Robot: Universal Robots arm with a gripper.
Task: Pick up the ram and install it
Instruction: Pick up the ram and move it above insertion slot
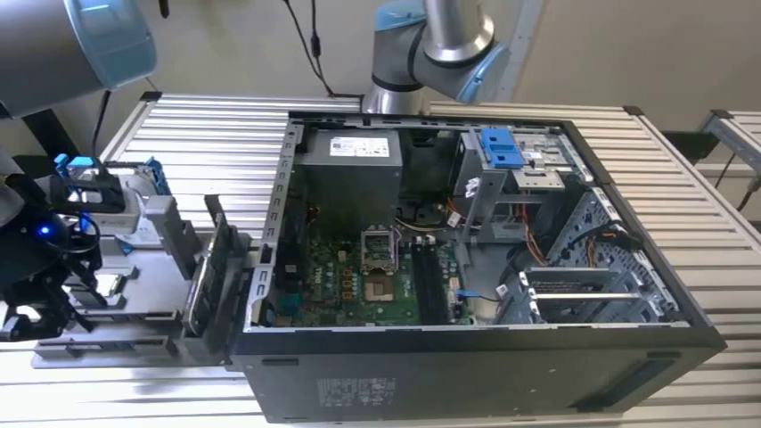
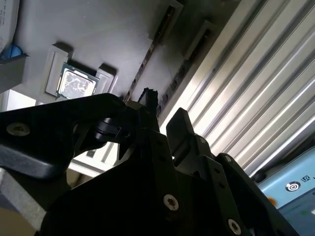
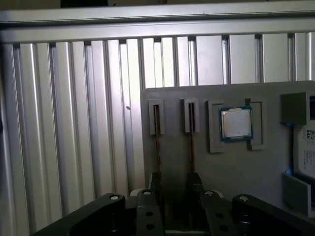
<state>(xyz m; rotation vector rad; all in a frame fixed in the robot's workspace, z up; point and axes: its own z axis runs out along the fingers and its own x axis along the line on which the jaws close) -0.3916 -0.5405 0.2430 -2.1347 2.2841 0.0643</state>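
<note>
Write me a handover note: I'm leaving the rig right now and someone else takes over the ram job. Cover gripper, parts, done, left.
Gripper: open and holding nothing. It hangs over the gray tray on the exterior view's left of the computer case.
Parts: two ram sticks stand on edge in their tray slots, beside the processor chip. The fingertips are close to one end of them.
Done: nothing picked up or installed.
Left: neither stick is gripped, and the black memory slots on the motherboard look empty.
</note>
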